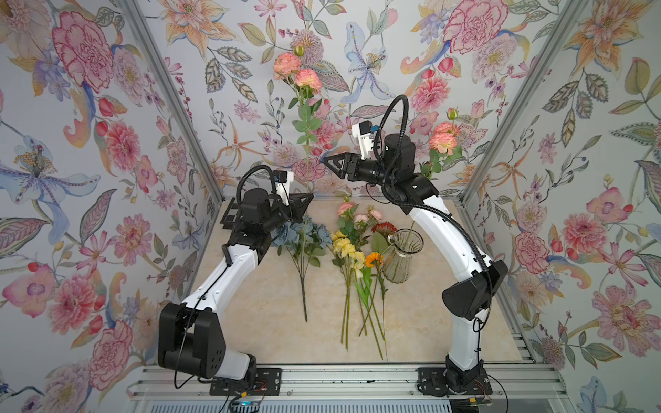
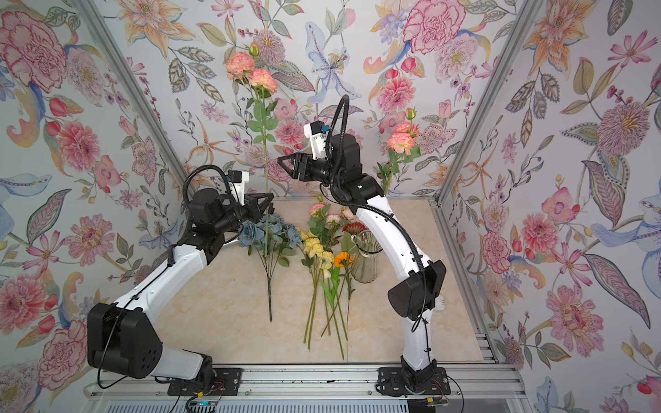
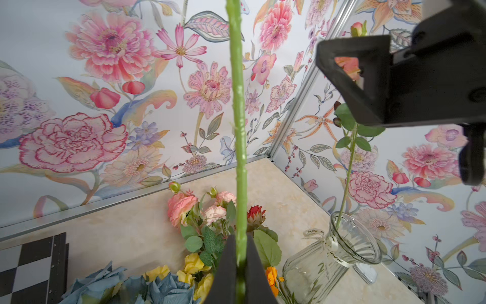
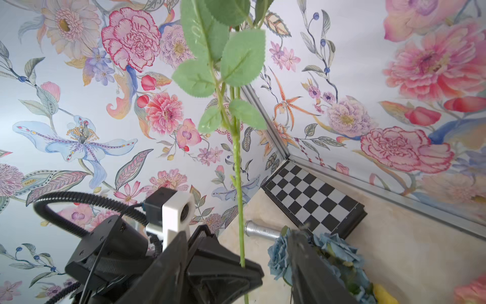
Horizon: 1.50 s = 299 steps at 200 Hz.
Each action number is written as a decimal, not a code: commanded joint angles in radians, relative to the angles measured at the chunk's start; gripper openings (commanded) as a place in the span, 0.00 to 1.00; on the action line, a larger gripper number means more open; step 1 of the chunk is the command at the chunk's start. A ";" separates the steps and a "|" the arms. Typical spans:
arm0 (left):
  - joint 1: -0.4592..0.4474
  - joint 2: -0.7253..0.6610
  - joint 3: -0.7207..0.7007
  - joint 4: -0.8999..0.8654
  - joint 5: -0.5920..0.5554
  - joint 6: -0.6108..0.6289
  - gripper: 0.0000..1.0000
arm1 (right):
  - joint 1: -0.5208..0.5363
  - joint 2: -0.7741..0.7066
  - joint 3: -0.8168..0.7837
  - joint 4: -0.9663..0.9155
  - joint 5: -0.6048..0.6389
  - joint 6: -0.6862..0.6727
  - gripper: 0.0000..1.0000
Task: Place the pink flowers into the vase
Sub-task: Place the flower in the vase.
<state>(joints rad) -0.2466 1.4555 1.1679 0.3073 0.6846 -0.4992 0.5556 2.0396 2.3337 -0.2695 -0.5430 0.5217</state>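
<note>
Salmon-pink blooms on green stems mark the pink flowers (image 1: 308, 80); the vase (image 1: 402, 257) is clear ribbed glass, the rose bunch (image 1: 320, 234) dusty blue, the worktop (image 1: 272, 321) cream marble, the far-left board (image 4: 313, 200) black-and-white chequered

Floral wallpaper (image 1: 89, 143) is covering all three walls, its printed pink, blue and orange blooms spreading over a pale ground. Aluminium posts (image 1: 174, 100) are running up both back corners. A beige marbled counter (image 1: 272, 321) is lying under soft, even light. A slotted aluminium rail (image 1: 357, 379) is edging its near side, and a black-and-white checkerboard (image 4: 313, 200) is sitting in the back left corner.
</note>
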 commanded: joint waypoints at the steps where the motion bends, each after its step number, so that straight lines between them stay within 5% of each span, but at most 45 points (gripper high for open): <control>1: -0.022 0.017 -0.014 0.136 0.093 -0.016 0.00 | -0.014 0.080 0.093 -0.016 -0.064 -0.024 0.62; 83: -0.122 0.075 0.000 0.167 0.113 -0.025 0.00 | -0.042 0.155 0.229 -0.016 -0.110 -0.023 0.56; 299: -0.129 0.053 -0.024 0.235 0.004 -0.061 0.00 | -0.099 -0.125 -0.151 -0.014 -0.136 -0.104 0.62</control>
<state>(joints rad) -0.3717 1.5204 1.1515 0.5022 0.6991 -0.5434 0.4400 1.9270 2.1792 -0.2947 -0.6285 0.4484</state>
